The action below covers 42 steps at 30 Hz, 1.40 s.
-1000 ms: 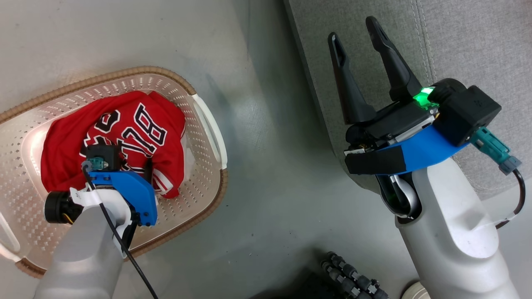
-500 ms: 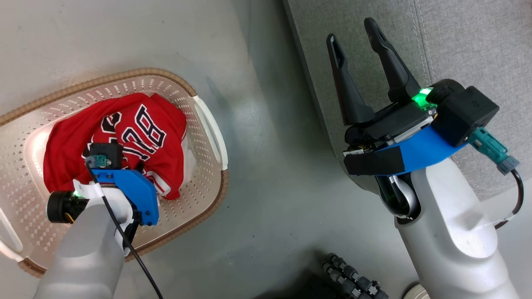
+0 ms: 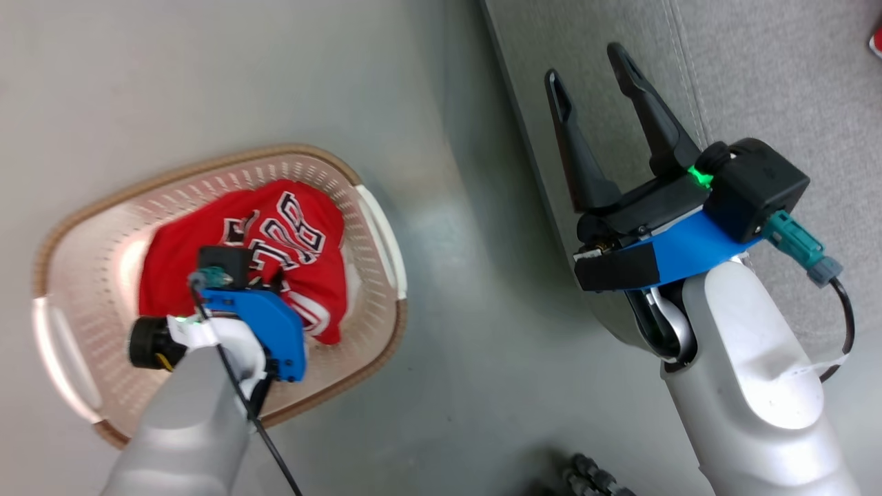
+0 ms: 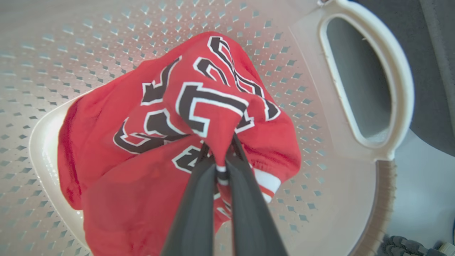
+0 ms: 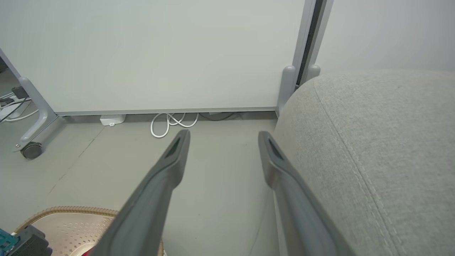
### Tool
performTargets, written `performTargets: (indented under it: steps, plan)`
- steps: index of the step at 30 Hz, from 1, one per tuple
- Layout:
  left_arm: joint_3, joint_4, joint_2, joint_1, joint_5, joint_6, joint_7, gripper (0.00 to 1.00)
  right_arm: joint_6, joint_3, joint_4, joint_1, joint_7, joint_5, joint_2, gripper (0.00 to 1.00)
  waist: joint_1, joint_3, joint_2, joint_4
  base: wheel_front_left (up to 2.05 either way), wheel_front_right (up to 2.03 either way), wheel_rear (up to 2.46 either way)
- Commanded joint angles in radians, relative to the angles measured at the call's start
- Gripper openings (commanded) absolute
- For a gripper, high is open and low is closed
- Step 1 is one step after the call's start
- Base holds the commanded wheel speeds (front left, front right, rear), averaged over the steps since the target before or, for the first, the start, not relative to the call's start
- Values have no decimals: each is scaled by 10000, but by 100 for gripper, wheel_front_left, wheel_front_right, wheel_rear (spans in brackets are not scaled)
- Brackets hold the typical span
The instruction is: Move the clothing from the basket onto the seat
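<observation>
The clothing I see is a red jersey with black-and-white lettering, lying bunched in the cream perforated basket on the floor. My left gripper reaches down into the basket and is shut on a fold of the jersey, near its white-striped hem. The fabric rises to a peak at the fingertips. My right gripper hangs open and holds nothing, above the left edge of the light-grey seat. In the right wrist view its fingers straddle the gap between floor and seat. A bit of red shows at the seat's far right.
The basket's white handle faces the seat, with a strip of grey floor between them. A black ribbed hose lies near my base. Beyond the seat stand a white panel on castors and a looped white cable.
My left gripper has shut on the jersey, and the fabric has bunched up toward it. The head camera has shifted, so the basket sits further right in the picture. My right gripper stays open.
</observation>
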Motion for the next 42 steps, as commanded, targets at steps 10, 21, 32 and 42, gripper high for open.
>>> performTargets:
  steps: [10,21,32,42]
  plan:
    - [-1097,-394,-850,629,-357,-186,-1070,0,1,-474,-47,995,795,-688,-90,100,1,-2839,0,1710,0,0,0]
    - [-3605,-2108,-888,1336,-1736,-170,-1551,0,1,-827,-258,2675,1613,-727,-355,100,1,-5439,0,3158,0,0,0]
    - [-5211,-3172,-718,668,-2622,-172,-1982,0,3,-1187,-447,4132,2087,-738,-233,100,1,-7118,0,4010,0,0,0]
    - [-5724,-3853,-816,-21,-3129,-172,-2087,0,1,-1129,-548,4887,2327,-683,-92,100,1,-7830,0,4035,0,0,0]
